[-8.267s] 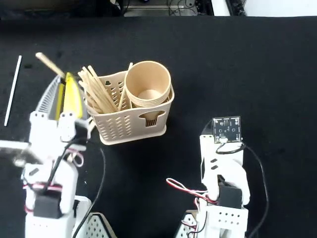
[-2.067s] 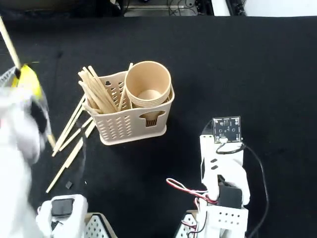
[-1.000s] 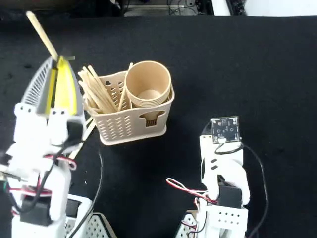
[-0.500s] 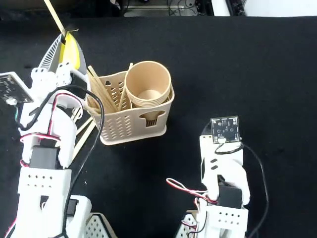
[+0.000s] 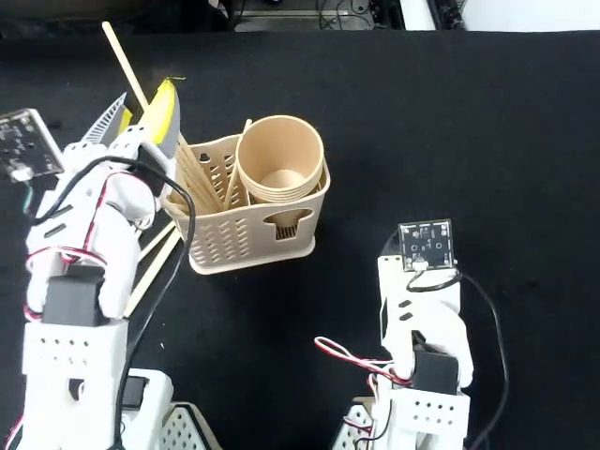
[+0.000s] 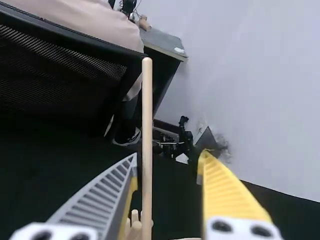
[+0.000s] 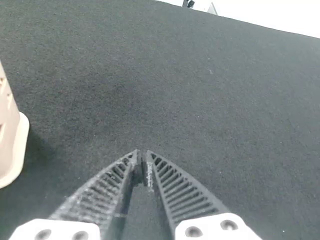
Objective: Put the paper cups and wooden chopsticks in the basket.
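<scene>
Where the beige slotted basket (image 5: 248,239) stands on the black table (image 5: 450,122), it is split into two compartments. The one nearer the right arm (image 5: 422,309) holds the paper cups (image 5: 279,155), nested into one stack with the mouth facing up. The one nearer the left arm holds a bundle of wooden chopsticks (image 5: 192,173), which lean outward over the basket's rim.

One more chopstick (image 5: 127,61) slants up from that bundle and passes between the fingers of the left gripper (image 5: 147,91). Its free end points toward the table's far edge. In the left wrist view this chopstick (image 6: 146,125) runs close along the grey ribbed finger, well apart from the yellow one. The left gripper (image 6: 170,155) is spread wide and does not clamp the stick.

A few loose chopsticks (image 5: 155,258) lie flat on the table just beside the basket's wall, partly under the left arm.

The right gripper (image 7: 143,159) is pressed closed with nothing between its tips. It hangs over bare table, with a corner of the basket (image 7: 7,140) off to one side.
</scene>
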Motion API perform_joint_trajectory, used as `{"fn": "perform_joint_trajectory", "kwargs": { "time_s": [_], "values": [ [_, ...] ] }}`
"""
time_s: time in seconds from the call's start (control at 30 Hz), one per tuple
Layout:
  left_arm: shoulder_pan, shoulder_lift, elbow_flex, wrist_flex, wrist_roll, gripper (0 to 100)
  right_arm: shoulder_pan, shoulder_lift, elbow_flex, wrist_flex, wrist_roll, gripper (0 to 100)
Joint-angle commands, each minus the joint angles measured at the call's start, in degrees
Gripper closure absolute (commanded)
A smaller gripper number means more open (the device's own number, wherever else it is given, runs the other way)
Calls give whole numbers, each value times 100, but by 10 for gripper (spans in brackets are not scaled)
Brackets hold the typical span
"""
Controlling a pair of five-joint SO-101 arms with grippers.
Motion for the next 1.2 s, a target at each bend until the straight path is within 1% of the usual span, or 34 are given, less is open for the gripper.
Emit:
{"fn": "perform_joint_trajectory", "kwargs": {
  "time_s": [0.0, 0.1, 0.17, 0.27, 0.37, 0.43, 0.47, 0.6, 0.67, 0.83, 1.0, 1.07, 1.17],
  "values": [
    [-127, 0, -910, 659, 35, 793, -44, -374, -31, -53, 44, 977],
    [-576, 0, -1499, 1327, 35, 793, -44, -374, -31, -53, 44, 977],
    [-1042, 0, -1921, 1749, 35, 793, -44, -374, -31, -53, 44, 977],
    [-2141, 0, -2431, 2171, 35, 793, -44, -374, -31, -53, 44, 977],
    [-3459, 79, -2571, 2233, 26, 793, -44, -374, -31, -53, 44, 977],
    [-4224, 229, -2448, 2136, -273, 793, -44, -374, -31, -53, 44, 977],
    [-4453, 396, -2360, 2066, -519, 793, -44, -374, -31, -53, 44, 977],
    [-4892, 1556, -2123, 1873, -1574, 793, -53, -374, -31, -53, 44, 977],
    [-5033, 2295, -2158, 1829, -1987, 793, -53, -374, -31, -53, 44, 977],
    [-5218, 4088, -2712, 1864, -2866, 794, -53, -374, -31, -53, 44, 977],
    [-5270, 5908, -3925, 1908, -3640, 794, -53, -365, -31, -53, 44, 977],
    [-5244, 6567, -4655, 2277, -3824, 794, -53, -365, -31, -53, 44, 977],
    [-5218, 7613, -6079, 3191, -3903, 794, -53, -365, -31, -53, 44, 977]
  ]
}}
